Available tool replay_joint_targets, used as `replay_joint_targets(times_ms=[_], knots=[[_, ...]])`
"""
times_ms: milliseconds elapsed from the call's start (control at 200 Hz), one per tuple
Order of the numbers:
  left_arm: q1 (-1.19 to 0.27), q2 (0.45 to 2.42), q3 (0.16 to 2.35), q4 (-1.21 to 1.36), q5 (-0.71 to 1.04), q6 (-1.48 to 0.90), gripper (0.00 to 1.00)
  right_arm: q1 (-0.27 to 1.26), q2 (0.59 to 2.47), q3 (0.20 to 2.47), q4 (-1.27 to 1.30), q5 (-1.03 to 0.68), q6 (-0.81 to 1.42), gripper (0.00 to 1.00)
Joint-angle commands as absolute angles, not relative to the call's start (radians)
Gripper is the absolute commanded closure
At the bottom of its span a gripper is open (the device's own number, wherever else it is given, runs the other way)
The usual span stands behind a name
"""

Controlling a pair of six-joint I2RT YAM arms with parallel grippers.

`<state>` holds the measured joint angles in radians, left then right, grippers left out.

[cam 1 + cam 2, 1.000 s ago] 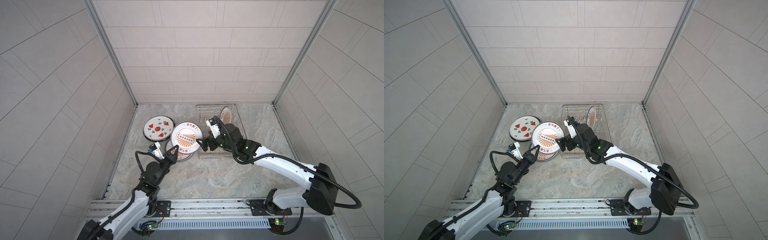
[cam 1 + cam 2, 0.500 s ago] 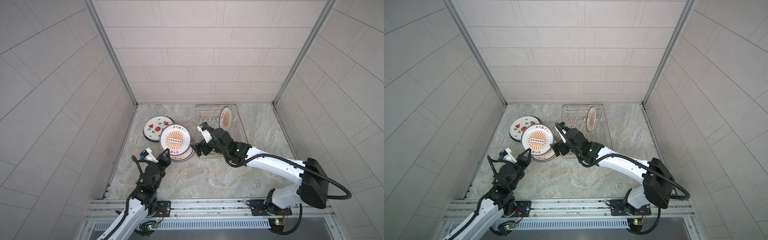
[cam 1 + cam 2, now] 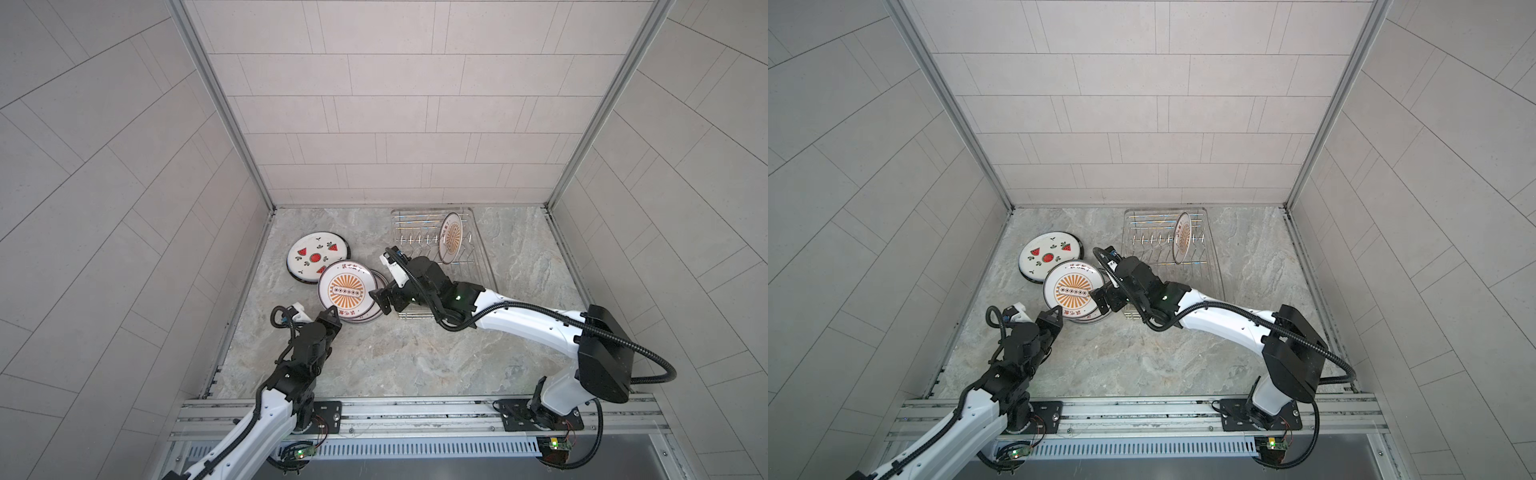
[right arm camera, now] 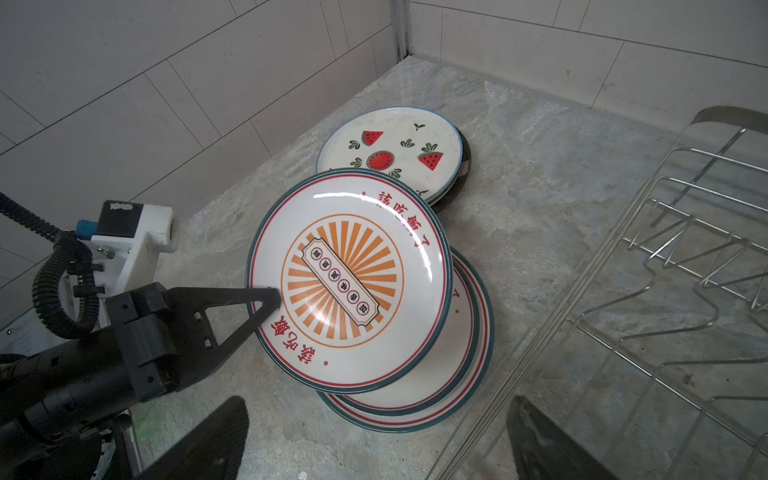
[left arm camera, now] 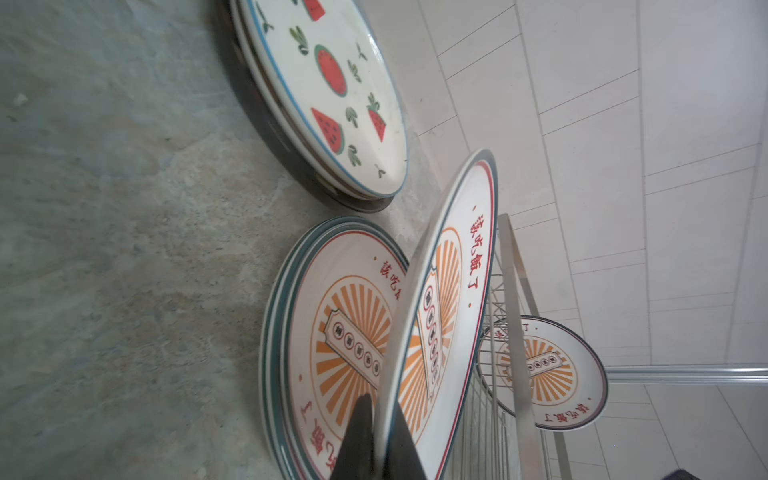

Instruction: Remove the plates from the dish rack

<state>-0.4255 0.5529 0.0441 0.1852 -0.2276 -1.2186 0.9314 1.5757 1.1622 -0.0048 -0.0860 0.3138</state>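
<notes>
Right wrist view: left gripper [image 4: 270, 300] pinches tilted plate [image 4: 345, 278] at 8 o'clock rim; right gripper [image 3: 379, 302] spread. Level over stack [image 4: 465, 365], release gently.

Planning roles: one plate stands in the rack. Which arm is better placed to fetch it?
Right, likely. The right gripper is open and empty beside the dish rack; the left gripper is shut on a sunburst plate over the stack.

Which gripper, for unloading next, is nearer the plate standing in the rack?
Right. The right gripper hangs open beside the rack, short of the standing plate; the left gripper, farther off, grips another plate.
</notes>
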Motion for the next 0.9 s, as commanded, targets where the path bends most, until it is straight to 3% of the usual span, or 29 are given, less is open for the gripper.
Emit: replay_joint_targets(times_ms=[0,896], knots=[[-0.422,0.598,0.107,0.190,-0.231,-1.269,1.00,0.941,1.588,1.196,-0.003,-0.081,0.302,0.01],[-0.421,0.871,0.158,0.300,-0.136,-1.309,0.96,0.958,1.602,1.218,-0.039,-0.042,0.305,0.02]])
